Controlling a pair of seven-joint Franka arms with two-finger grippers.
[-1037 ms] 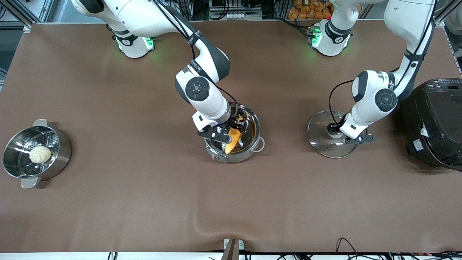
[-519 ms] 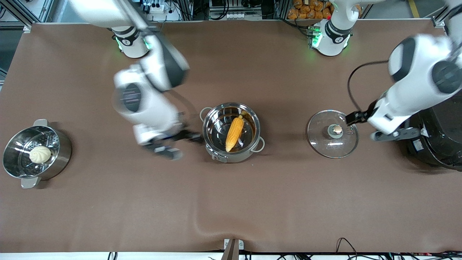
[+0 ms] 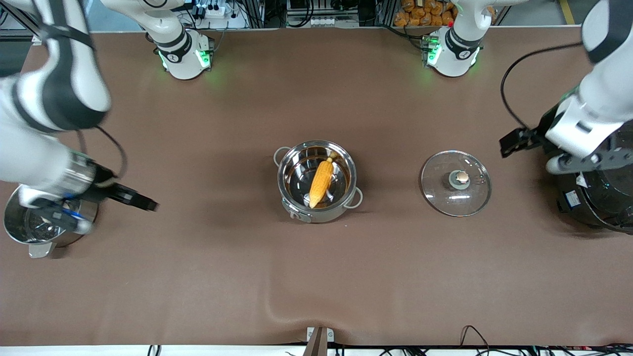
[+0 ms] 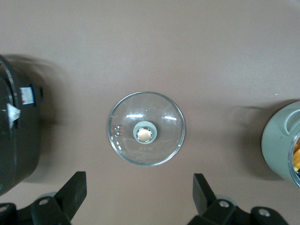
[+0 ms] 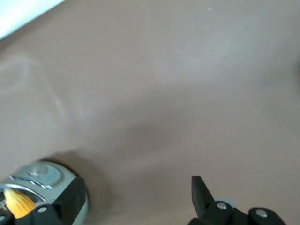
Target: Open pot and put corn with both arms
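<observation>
The steel pot [image 3: 316, 184] stands uncovered at the table's middle. The yellow-orange corn [image 3: 321, 183] lies inside it. Its glass lid [image 3: 455, 184] lies flat on the table beside it, toward the left arm's end. My left gripper [image 3: 588, 160] is open and empty, raised high above the table near the lid. In the left wrist view the lid [image 4: 146, 128] lies under my open left gripper [image 4: 138, 192], with the pot [image 4: 281, 145] at the edge. My right gripper [image 3: 54, 212] is open and empty, raised over bare table between the corn's pot and the steamer pot. The right wrist view shows my open right gripper [image 5: 137, 192], the pot [image 5: 44, 178] and the corn [image 5: 18, 204].
A black rice cooker [image 3: 603, 202] stands at the left arm's end of the table; it also shows in the left wrist view [image 4: 16, 136]. A steel steamer pot [image 3: 29, 237] stands at the right arm's end, mostly hidden by my right gripper. Brown cloth covers the table [image 3: 316, 277].
My right gripper let go of the corn in the pot and swung away toward the steamer pot. My left gripper left the lid's knob and rose almost straight up.
</observation>
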